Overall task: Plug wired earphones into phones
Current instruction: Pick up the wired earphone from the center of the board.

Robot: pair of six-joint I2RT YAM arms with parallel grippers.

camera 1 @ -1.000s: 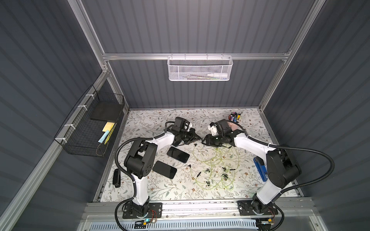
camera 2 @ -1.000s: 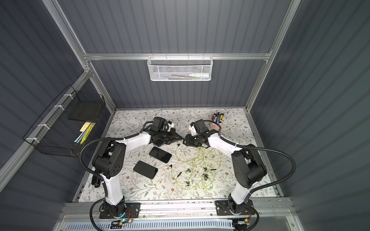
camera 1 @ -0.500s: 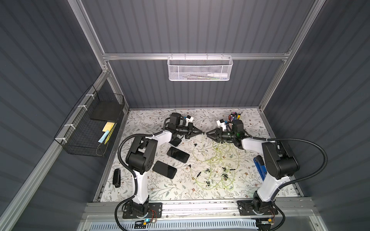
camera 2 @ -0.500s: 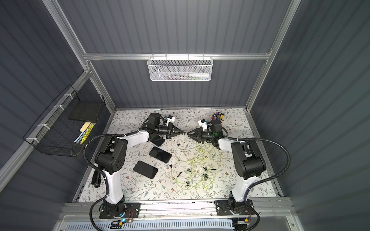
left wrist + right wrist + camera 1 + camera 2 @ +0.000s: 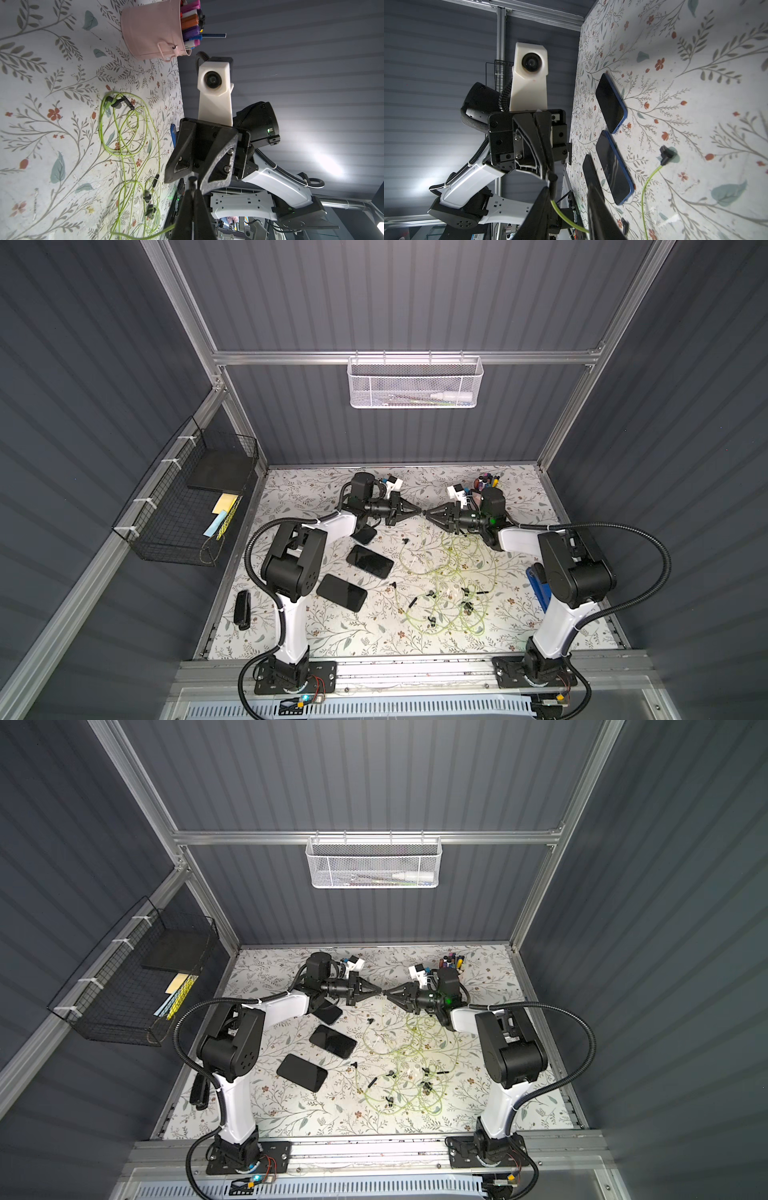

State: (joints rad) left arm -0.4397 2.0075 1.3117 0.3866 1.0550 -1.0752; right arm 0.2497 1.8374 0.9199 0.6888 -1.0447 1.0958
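My left gripper is raised above the back middle of the table and is shut on the black plug of the wired earphones. Its yellow-green cable hangs down from the tips. My right gripper faces it tip to tip. Its jaws are open around the plug, which lies against one finger. The rest of the earphones lie tangled on the table. Three phones lie at centre left: one, a nearer one, and one partly under the left arm.
A pink bucket of markers stands at the back right. A blue object lies by the right arm. A black oblong device sits at the left edge. A black wire basket hangs on the left wall, a white one on the back wall.
Both arms rose from low over the table and turned level until their tips met. The right jaws narrowed somewhat. The left stayed shut.
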